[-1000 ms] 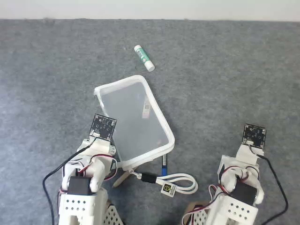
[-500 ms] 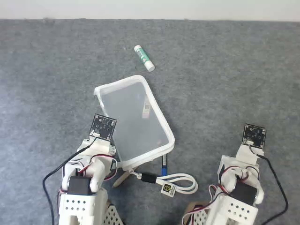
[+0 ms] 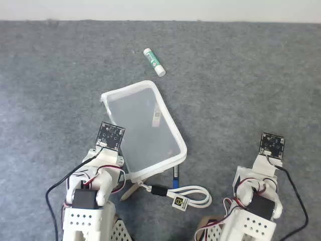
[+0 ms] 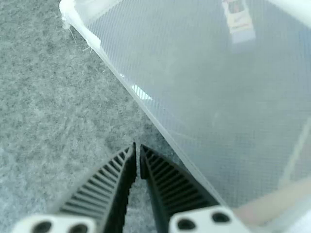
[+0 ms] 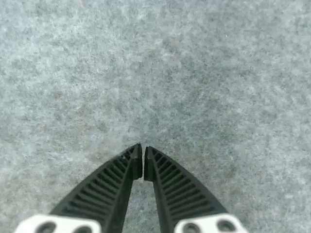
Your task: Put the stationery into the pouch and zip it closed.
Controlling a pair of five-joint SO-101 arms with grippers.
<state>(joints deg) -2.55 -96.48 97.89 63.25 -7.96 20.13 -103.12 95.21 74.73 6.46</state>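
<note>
A translucent white pouch point(image 3: 144, 129) lies flat in the middle of the grey carpet, its white strap point(image 3: 193, 197) looped near the front. A white and green glue stick point(image 3: 154, 62) lies beyond the pouch. A blue pen point(image 3: 176, 176) and a pale wooden stick point(image 3: 131, 191) poke out from under the pouch's near edge. My left gripper point(image 4: 136, 154) is shut and empty, its tips just beside the pouch edge point(image 4: 160, 131). My right gripper point(image 5: 143, 156) is shut over bare carpet, well right of the pouch.
Grey carpet point(image 3: 241, 90) covers the whole table, with a pale wall edge along the far side. Both arm bases point(image 3: 88, 211) sit at the near edge. Open carpet lies right of the pouch and around the glue stick.
</note>
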